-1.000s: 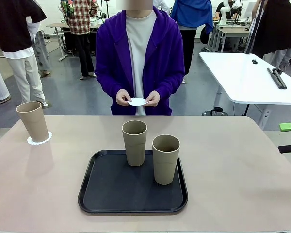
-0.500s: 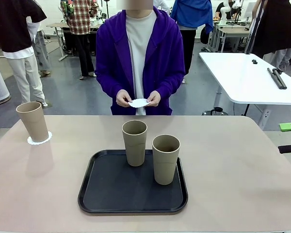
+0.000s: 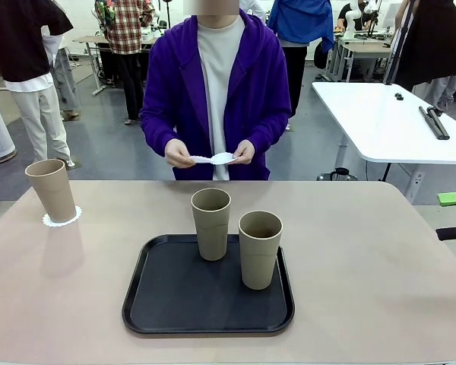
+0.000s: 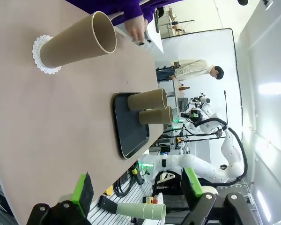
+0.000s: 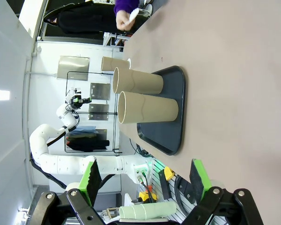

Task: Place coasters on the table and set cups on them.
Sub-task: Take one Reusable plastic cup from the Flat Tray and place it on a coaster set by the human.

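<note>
One tan cup (image 3: 52, 189) stands on a white lacy coaster (image 3: 61, 219) at the far left of the beige table (image 3: 365, 281). Two more cups (image 3: 211, 223) (image 3: 260, 249) stand upright in the black tray (image 3: 182, 300). The person across the table holds white coaster paper (image 3: 215, 159) between both hands, above the far edge. My left gripper (image 4: 137, 187) is open and empty, back from the table, looking at the cup on its coaster (image 4: 77, 42). My right gripper (image 5: 145, 183) is open too, off the table's side, facing the tray's cups (image 5: 147, 111).
The tray sits near the table's middle front. Bare tabletop lies to the right of the tray and between the tray and the left cup. A white table (image 3: 395, 122) stands at the back right, and other people move about behind.
The person's hand on the picture's left has moved to the left, spreading the white coaster paper between the hands. Cups, tray and both grippers have not moved.
</note>
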You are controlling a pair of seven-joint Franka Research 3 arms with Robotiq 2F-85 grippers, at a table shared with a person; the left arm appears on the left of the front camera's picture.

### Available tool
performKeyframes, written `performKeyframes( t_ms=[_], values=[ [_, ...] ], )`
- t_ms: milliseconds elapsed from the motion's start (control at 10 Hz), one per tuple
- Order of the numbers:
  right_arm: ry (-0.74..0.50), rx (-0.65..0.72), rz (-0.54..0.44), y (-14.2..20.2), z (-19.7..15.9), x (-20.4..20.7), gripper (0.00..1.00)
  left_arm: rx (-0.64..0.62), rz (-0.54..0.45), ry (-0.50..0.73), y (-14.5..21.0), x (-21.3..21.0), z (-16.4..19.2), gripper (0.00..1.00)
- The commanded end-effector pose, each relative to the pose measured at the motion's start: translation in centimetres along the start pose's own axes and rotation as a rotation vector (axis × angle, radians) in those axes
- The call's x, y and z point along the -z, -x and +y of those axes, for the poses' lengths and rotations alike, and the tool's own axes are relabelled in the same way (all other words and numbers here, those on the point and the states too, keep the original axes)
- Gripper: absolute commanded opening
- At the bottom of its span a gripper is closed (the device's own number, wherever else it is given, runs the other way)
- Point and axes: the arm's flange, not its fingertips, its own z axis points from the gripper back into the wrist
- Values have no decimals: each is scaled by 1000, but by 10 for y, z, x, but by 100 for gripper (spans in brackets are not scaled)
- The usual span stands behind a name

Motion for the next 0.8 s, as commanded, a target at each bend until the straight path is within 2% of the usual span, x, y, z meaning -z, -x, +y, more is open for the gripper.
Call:
performKeyframes(
  t_ms=[0, 700],
  values=[
    [-10, -7, -3, -1, 1, 0, 100, 0, -6, 8, -1, 0, 0, 100],
    [-10, -7, -3, -1, 1, 0, 100, 0, -6, 8, -1, 0, 0, 100]
  ],
)
